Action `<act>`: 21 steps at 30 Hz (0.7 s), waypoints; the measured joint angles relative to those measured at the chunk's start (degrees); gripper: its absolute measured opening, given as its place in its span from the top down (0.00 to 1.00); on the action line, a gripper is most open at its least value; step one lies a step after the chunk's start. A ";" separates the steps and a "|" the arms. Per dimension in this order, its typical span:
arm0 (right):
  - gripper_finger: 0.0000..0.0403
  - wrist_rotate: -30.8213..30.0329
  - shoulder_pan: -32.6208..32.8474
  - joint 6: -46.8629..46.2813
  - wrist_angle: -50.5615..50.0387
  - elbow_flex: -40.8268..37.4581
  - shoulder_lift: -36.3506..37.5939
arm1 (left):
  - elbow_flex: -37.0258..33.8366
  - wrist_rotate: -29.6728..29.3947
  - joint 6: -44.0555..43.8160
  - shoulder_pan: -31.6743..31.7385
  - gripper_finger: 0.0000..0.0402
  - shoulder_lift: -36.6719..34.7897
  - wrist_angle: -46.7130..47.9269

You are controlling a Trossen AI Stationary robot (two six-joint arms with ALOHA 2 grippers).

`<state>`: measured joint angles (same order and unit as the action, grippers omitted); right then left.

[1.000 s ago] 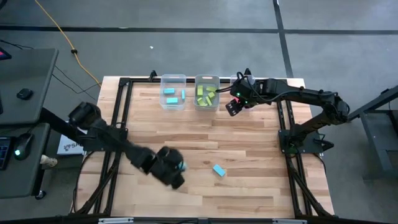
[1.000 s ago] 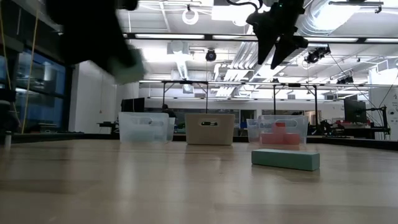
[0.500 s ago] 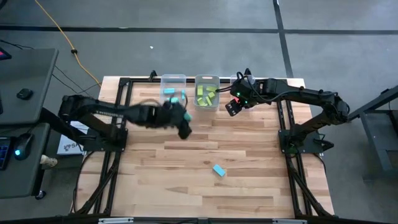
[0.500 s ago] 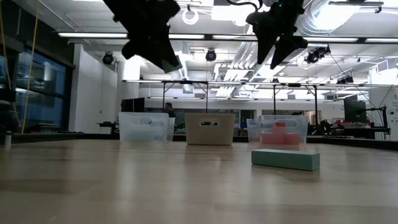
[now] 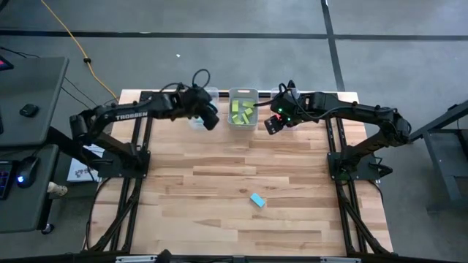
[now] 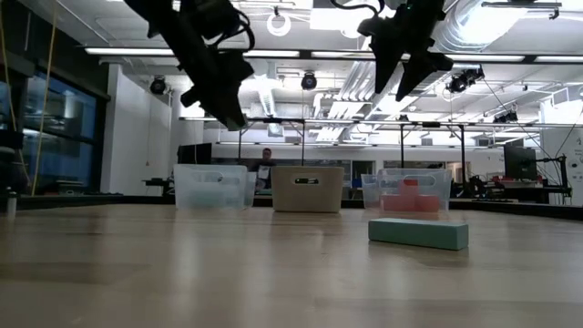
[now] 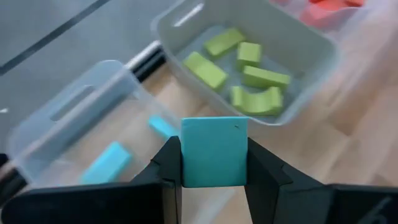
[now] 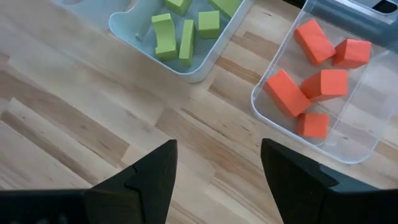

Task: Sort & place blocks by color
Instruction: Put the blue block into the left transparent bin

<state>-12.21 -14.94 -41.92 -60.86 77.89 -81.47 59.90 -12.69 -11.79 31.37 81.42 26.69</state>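
High view: the left tool [image 5: 210, 119] hangs over the leftmost bin [image 5: 196, 93]; the right tool [image 5: 274, 126] waits beside the green bin [image 5: 243, 93]; one light blue block [image 5: 257, 199] lies on the tabletop [image 5: 292, 183].

Low view: both tools are raised above the bins.

Left wrist view: the left tool [image 7: 214, 177], narrowed, clamps a light blue cube [image 7: 214, 151] above two blue blocks [image 7: 104, 163].

Right wrist view: the right tool [image 8: 217, 163] stands wide and empty, near the red-orange blocks [image 8: 316, 62].
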 joint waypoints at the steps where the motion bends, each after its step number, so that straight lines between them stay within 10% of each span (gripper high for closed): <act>1: 0.45 0.00 0.00 -0.54 0.02 0.00 0.00 | 0.00 0.15 0.70 0.95 0.80 0.01 0.07; 21: 0.45 -1.22 0.00 -5.86 2.61 0.02 0.00 | -0.04 10.54 7.53 11.52 0.79 12.83 0.45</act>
<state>-13.43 -14.94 -47.78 -58.25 77.91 -81.47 59.86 -2.15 -4.26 42.89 94.24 27.14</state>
